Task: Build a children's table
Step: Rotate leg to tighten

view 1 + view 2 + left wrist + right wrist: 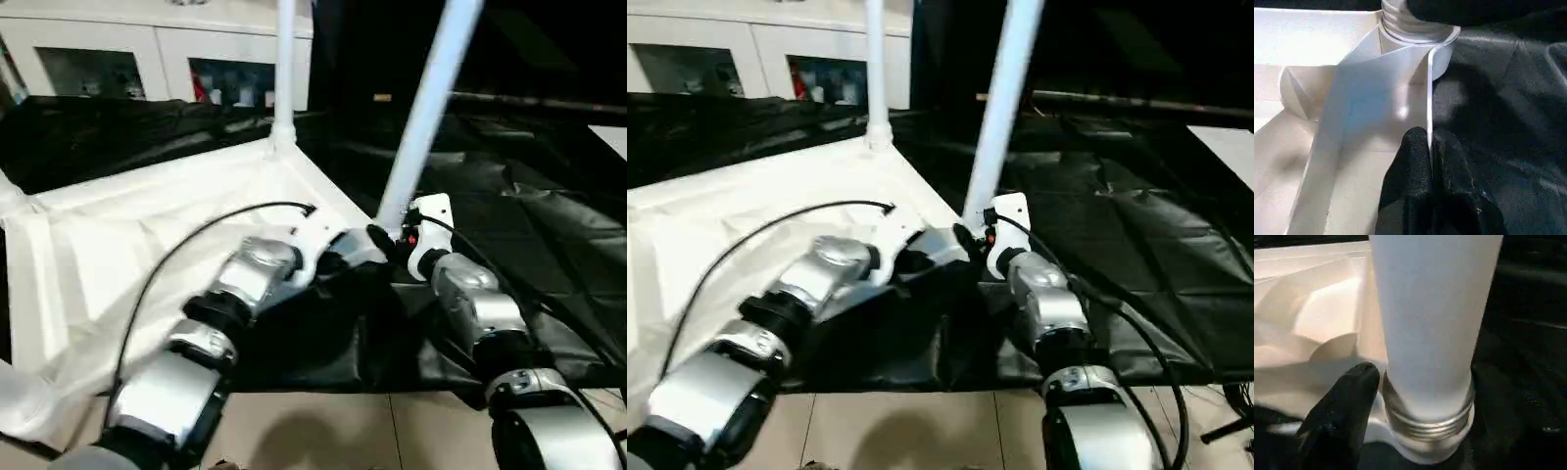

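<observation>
The white tabletop point(147, 255) lies underside up on a black sheet. An upright white leg point(284, 69) stands in its far corner socket. A second leg point(426, 108) leans in the near right corner socket point(1415, 29), and its threaded collar point(1425, 423) shows just above the socket. My left gripper point(1429, 134) is shut on the thin raised rim point(1428, 88) a little short of that corner. My right gripper point(400, 243) is at the base of the leaning leg, right beside the left gripper.
A white glass-fronted cabinet point(157, 49) stands behind. The black sheet point(529, 215) spreads to the right in folds. Tiled floor point(323, 431) lies nearest me. A black cable point(196, 235) arcs over the tabletop. A white rounded piece point(20, 401) sits at the lower left.
</observation>
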You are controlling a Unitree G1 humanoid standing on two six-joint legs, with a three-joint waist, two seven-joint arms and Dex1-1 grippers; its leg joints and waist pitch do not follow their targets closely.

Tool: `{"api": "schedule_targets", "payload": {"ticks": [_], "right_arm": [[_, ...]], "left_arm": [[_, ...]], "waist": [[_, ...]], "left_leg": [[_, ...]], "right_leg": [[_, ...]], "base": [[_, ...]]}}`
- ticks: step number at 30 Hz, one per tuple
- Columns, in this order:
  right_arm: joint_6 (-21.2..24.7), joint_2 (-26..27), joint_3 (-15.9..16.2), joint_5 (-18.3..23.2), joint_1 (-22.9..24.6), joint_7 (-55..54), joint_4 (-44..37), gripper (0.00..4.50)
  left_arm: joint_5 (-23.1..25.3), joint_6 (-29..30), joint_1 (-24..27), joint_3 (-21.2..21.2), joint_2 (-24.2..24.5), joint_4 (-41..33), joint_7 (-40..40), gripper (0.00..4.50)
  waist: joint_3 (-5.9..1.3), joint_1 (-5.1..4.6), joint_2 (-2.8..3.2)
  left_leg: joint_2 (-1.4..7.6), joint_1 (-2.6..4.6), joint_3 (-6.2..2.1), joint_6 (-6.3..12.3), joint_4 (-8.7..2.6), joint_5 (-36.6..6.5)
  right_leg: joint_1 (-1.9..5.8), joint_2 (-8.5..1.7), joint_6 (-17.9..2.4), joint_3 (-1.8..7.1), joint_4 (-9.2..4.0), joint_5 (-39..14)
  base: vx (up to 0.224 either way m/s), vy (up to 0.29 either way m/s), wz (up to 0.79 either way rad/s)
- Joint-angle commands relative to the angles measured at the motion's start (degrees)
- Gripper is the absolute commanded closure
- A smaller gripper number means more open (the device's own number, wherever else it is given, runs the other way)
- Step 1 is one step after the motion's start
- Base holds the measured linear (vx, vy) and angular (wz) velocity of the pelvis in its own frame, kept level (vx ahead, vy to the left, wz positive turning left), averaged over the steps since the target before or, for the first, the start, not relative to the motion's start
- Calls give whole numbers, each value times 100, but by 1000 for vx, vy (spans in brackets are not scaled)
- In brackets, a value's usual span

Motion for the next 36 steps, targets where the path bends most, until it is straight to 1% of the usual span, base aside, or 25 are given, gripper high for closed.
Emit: {"api": "schedule_targets", "payload": {"ticks": [1, 2, 3, 4, 5, 6, 7, 8, 9, 10, 11, 12, 13, 14, 16, 17, 18, 19, 23, 24, 27, 28, 29, 33, 36], "right_arm": [[136, -154, 239, 52, -13, 645, -292, 83], [130, -441, 366, 25, 69, 1133, -495, 83], [123, -626, 443, 33, 150, 1458, -654, 83], [119, -723, 482, 38, 194, 1635, -737, 83], [119, -977, 558, 58, 306, 2085, -931, 83], [101, -1081, 595, 57, 352, 2282, -990, 83], [92, -1099, 604, 53, 361, 2312, -1000, 83], [28, -1198, 664, 19, 417, 2504, -1055, 83], [15, -1245, 698, 12, 452, 2605, -1099, 83], [25, -1332, 790, 0, 517, 2802, -1176, 83], [25, -1332, 790, 0, 517, 2802, -1176, 83], [-9, -1352, 849, -41, 523, 2869, -1141, 83], [-62, -1363, 918, -93, 523, 2925, -1101, 83], [-87, -1366, 946, -112, 523, 2944, -1094, 83], [-109, -1366, 1004, -140, 526, 2995, -1115, 83], [-97, -1364, 1011, -139, 524, 3013, -1130, 83], [-96, -1357, 1003, -134, 517, 3031, -1127, 83], [-93, -1347, 1006, -134, 497, 3060, -1097, 83], [-184, -1352, 1068, -194, 460, 3134, -992, 83], [-188, -1352, 1070, -196, 458, 3134, -986, 112], [-238, -1333, 1069, -217, 439, 3100, -897, 124], [-231, -1323, 1055, -210, 444, 3101, -888, 138], [-221, -1314, 1042, -205, 452, 3108, -888, 161], [-239, -1307, 1039, -205, 477, 3127, -897, 175], [-280, -1299, 1044, -212, 486, 3126, -866, 176]], "left_arm": [[-197, -277, -102, 4, 0, -83, -375, 450], [-300, -274, -79, 38, 68, -146, -692, 450], [-346, -339, -45, 26, 134, -216, -915, 450], [-367, -378, -27, 17, 171, -251, -1030, 450], [-475, -426, 45, -9, 272, -375, -1506, 450], [-529, -473, 87, -39, 320, -446, -1774, 450], [-540, -489, 99, -48, 330, -466, -1832, 450], [-599, -573, 168, -112, 397, -588, -2169, 450], [-612, -560, 194, -135, 429, -635, -2270, 450], [-674, -551, 249, -151, 483, -729, -2502, 450], [-674, -551, 249, -151, 483, -729, -2502, 450], [-682, -547, 264, -150, 494, -744, -2549, 450], [-683, -544, 279, -150, 506, -752, -2601, 450], [-681, -541, 287, -153, 513, -756, -2628, 450], [-673, -537, 317, -158, 548, -784, -2740, 450], [-667, -537, 330, -158, 566, -799, -2785, 450], [-669, -540, 342, -157, 580, -814, -2816, 450], [-662, -538, 353, -162, 598, -828, -2829, 450], [-610, -500, 397, -143, 636, -907, -2853, 450], [-607, -498, 397, -141, 637, -908, -2850, 450], [-587, -513, 405, -126, 631, -902, -2855, 450], [-581, -514, 407, -125, 625, -902, -2853, 450], [-573, -512, 410, -127, 620, -905, -2848, 450], [-566, -491, 434, -132, 623, -944, -2850, 450], [-554, -493, 433, -134, 627, -939, -2841, 450]], "waist": [[-359, 68, -36], [-363, 69, -10], [-372, 94, -26], [-387, 121, -28], [-388, 127, -11], [-405, 148, -19], [-414, 150, -16], [-427, 159, -11], [-434, 164, -5], [-440, 193, 4], [-439, 211, 2], [-427, 235, 16], [-416, 268, 29], [-412, 280, 28], [-385, 299, 25], [-379, 301, 26], [-374, 306, 1], [-369, 304, -11], [-365, 296, -16], [-369, 290, -15], [-372, 290, -24], [-375, 288, -26], [-376, 288, -24], [-378, 292, -20], [-380, 292, -18]], "left_leg": [[267, 73, -155, 246, -398, -1473], [258, 54, -152, 276, -392, -1396], [266, 43, -143, 339, -381, -1242], [272, 47, -137, 405, -359, -1068], [264, 41, -133, 450, -352, -1021], [273, 22, -128, 576, -330, -770], [269, 19, -129, 619, -320, -687], [277, 28, -121, 683, -310, -595], [286, 31, -116, 706, -299, -555], [293, 50, -100, 770, -281, -458], [298, 42, -100, 801, -279, -410], [309, 47, -87, 824, -280, -421], [321, 69, -78, 767, -286, -564], [324, 73, -75, 719, -288, -634], [324, 87, -72, 513, -319, -965], [323, 86, -75, 465, -327, -1039], [322, 91, -84, 349, -337, -1176], [320, 90, -83, 328, -339, -1203], [314, 67, -98, 286, -345, -1210], [308, 67, -97, 284, -342, -1183], [301, 53, -96, 321, -336, -1076], [298, 47, -96, 334, -333, -1051], [301, 49, -98, 341, -335, -1047], [301, 50, -97, 351, -332, -1046], [302, 50, -96, 364, -330, -1027]], "right_leg": [[218, -393, -1125, 258, -490, -1747], [232, -384, -1160, 259, -464, -1617], [239, -389, -1192, 259, -444, -1400], [230, -389, -1269, 266, -400, -1125], [233, -379, -1313, 267, -389, -1006], [258, -376, -1480, 266, -311, -529], [258, -368, -1541, 261, -290, -364], [258, -365, -1668, 255, -261, -110], [255, -363, -1718, 256, -238, 22], [241, -348, -1795, 254, -212, 240], [250, -348, -1820, 251, -199, 312], [230, -340, -1842, 243, -200, 270], [211, -347, -1830, 243, -225, 36], [205, -354, -1814, 247, -235, -74], [192, -358, -1705, 257, -291, -565], [193, -362, -1666, 259, -303, -686], [188, -379, -1548, 267, -328, -992], [181, -379, -1516, 272, -340, -1064], [181, -392, -1393, 278, -351, -1254], [175, -384, -1373, 278, -352, -1247], [182, -380, -1378, 275, -339, -1151], [188, -376, -1373, 274, -332, -1126], [186, -376, -1373, 273, -331, -1119], [187, -377, -1380, 271, -331, -1122], [184, -375, -1392, 269, -329, -1090]], "base": [[0, 0, 0], [0, 0, 0], [0, 0, 0], [0, 0, 0], [0, 0, 0], [0, 0, 0], [0, 0, 0], [0, 0, 0], [0, 0, 0], [0, 0, 0], [0, 0, 0], [0, 0, 0], [0, 0, 0], [0, 0, 0], [0, 0, 0], [0, 0, 0], [0, 0, 0], [0, 0, 0], [0, 0, 0], [0, 0, 0], [0, 0, 0], [0, 0, 0], [0, 0, 0], [0, 0, 0], [0, 0, 0]]}}
